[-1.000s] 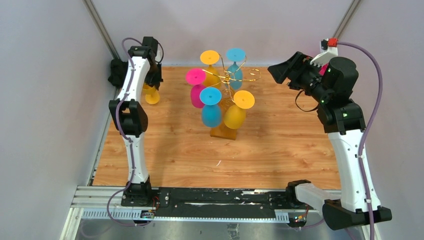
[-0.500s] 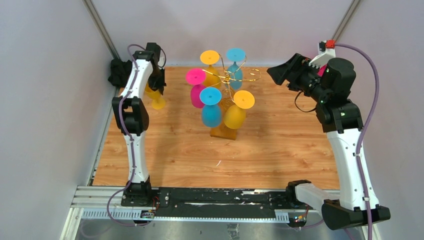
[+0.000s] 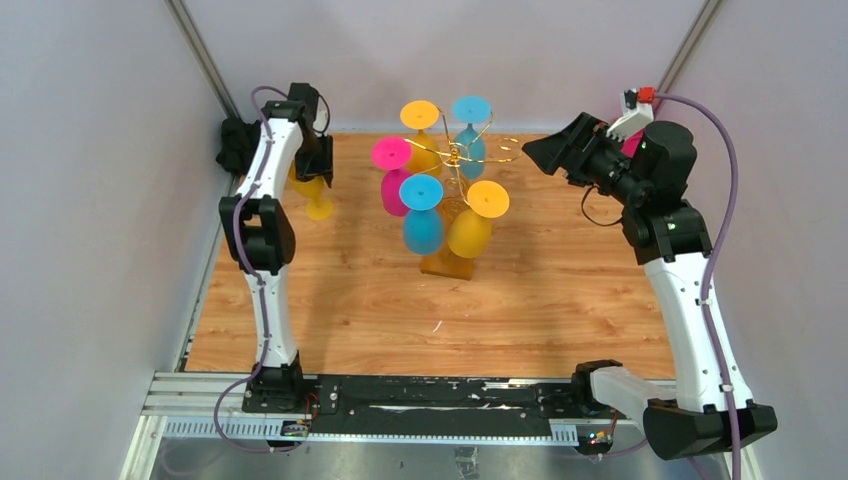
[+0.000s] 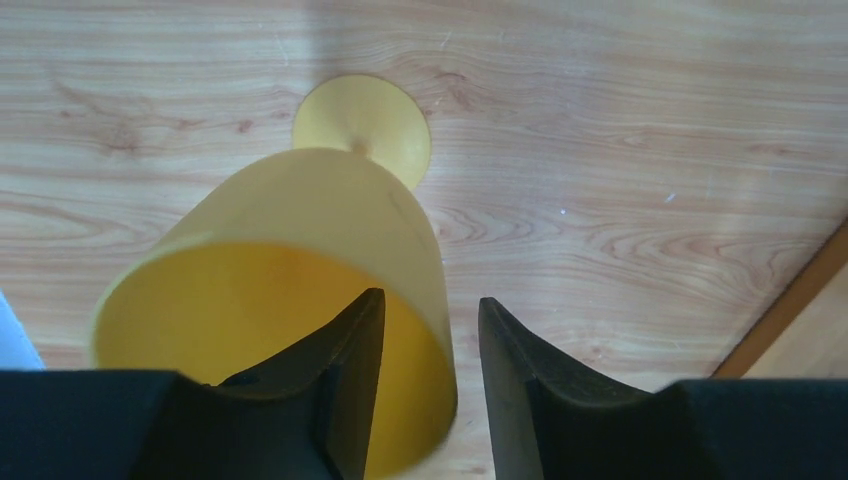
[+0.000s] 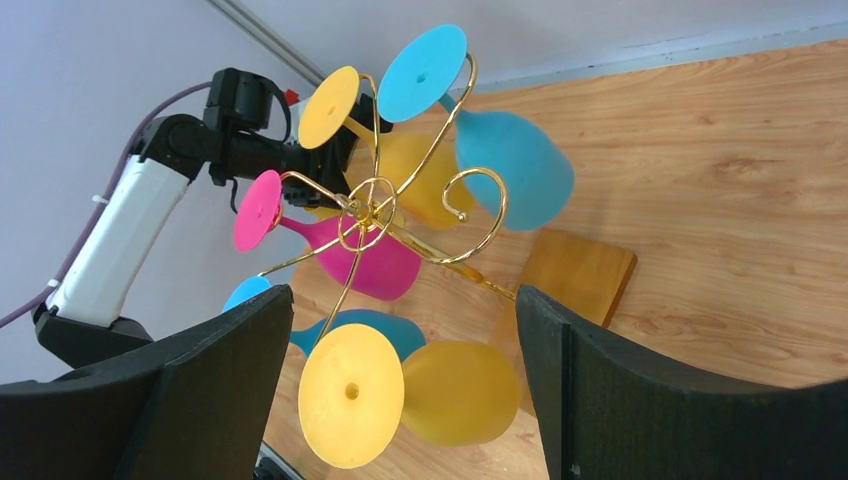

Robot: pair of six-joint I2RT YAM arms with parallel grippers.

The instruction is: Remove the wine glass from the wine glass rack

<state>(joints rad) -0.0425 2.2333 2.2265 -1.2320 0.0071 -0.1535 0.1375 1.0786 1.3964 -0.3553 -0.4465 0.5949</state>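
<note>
The gold wire wine glass rack (image 3: 460,155) stands on its wooden base (image 3: 447,265) at mid-table, with several glasses hanging upside down: yellow, blue and pink. It also shows in the right wrist view (image 5: 365,210). A yellow wine glass (image 3: 318,198) stands upright on the table at the far left. My left gripper (image 4: 430,300) straddles its rim (image 4: 440,300), one finger inside the bowl and one outside, with gaps on both sides. My right gripper (image 5: 402,290) is wide open and empty, facing the rack from the right (image 3: 545,152).
White walls close in the table on the left, back and right. The table's left edge (image 3: 215,260) runs just beside the standing yellow glass. A front yellow glass (image 5: 480,390) hangs nearest my right gripper.
My left arm shifted the yellow glass a little right and toward the front, where it now stands on the table. My right gripper swung slightly left toward the rack.
</note>
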